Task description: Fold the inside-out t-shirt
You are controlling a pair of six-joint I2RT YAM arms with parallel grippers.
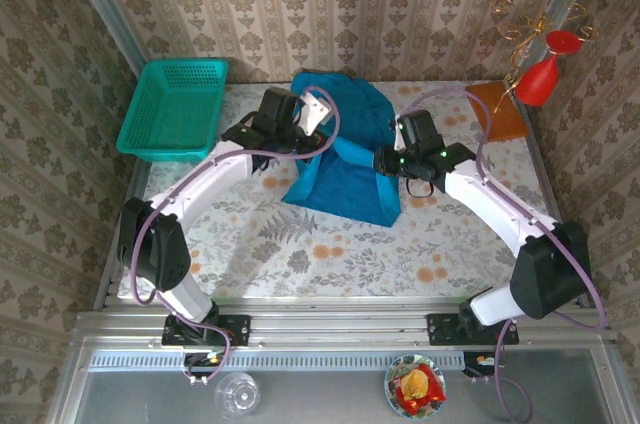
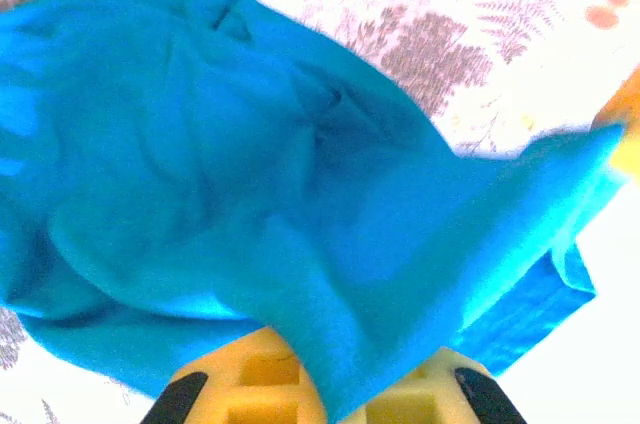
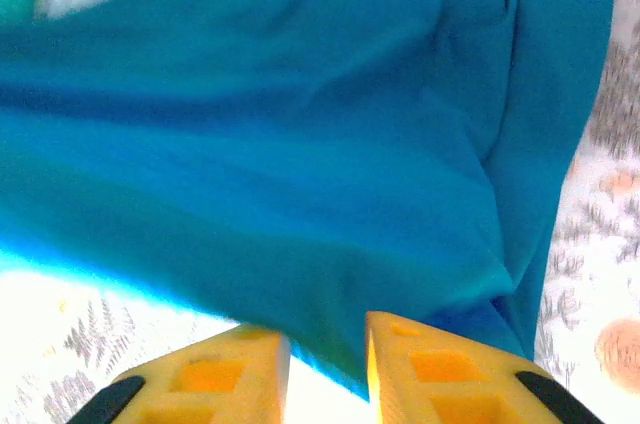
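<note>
Blue-teal t-shirt [image 1: 345, 179] bunched at upper centre of the floral table [image 1: 300, 244], apparently raised between both arms to fold; left gripper [image 2: 335, 384], bottom of frame, is clamped on a cloth edge; right gripper [image 3: 328, 349] has cloth in its narrow gap, but I cannot tell if it grips.

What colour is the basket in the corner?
The basket is teal green, clearest in the top view.
</note>
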